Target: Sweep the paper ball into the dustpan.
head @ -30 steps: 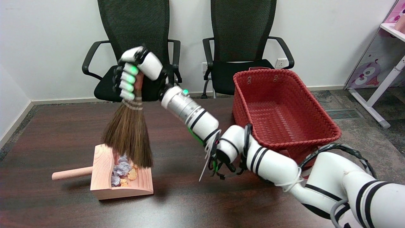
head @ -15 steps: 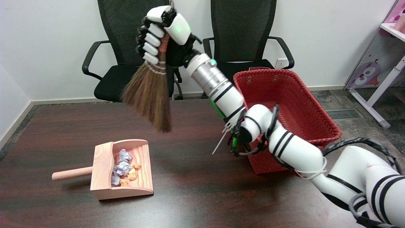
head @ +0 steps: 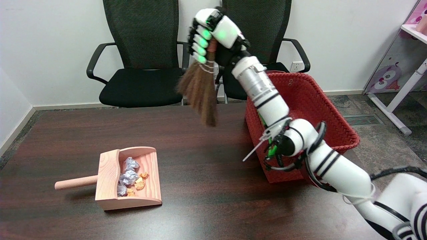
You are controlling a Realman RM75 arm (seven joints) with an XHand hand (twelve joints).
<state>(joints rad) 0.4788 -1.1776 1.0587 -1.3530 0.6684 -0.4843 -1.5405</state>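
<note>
A pale wooden dustpan (head: pixel 151 173) with a round handle lies on the dark table at the lower left. Inside it sit crumpled paper balls (head: pixel 128 175), grey-blue and orange. My right hand (head: pixel 213 33) is raised high above the table's far edge, gripping the handle of a brown straw broom (head: pixel 200 91). The bristles hang down and slightly left, well clear of the tabletop and far to the upper right of the dustpan.
A red woven basket (head: pixel 333 113) stands at the table's right side, partly behind my right forearm. Two black mesh office chairs (head: pixel 140 76) stand behind the table against the white wall. A pink-and-white shelf unit (head: pixel 400 66) is at the far right.
My right hand has lifted the broom out of the dustpan and carried it up and to the right, toward the basket. The dustpan and its paper balls have stayed put.
</note>
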